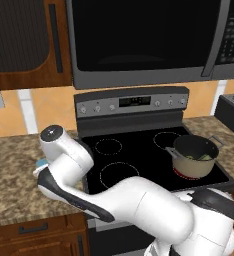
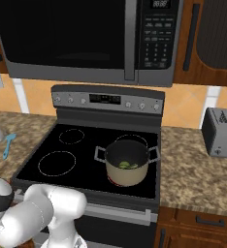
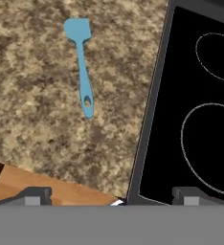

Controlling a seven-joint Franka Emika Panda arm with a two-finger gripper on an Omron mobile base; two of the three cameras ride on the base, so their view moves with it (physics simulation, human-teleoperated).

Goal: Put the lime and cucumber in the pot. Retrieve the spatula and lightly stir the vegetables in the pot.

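Granite counter (image 3: 42, 143) bears spatula (image 3: 82, 62) (end effector (image 3: 111, 197) spread).

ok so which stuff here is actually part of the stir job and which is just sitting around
Part of the job:
- pot on the stove
- vegetables, already in the pot
- spatula, flat on the counter
- gripper, open, holding nothing

Just lying about:
- toaster
- microwave

Glossy white rounded arm (image 1: 139, 200) segments, dark grey-black joint bands, grey disc cap on elbow; small grey fingertips (image 3: 37, 195).
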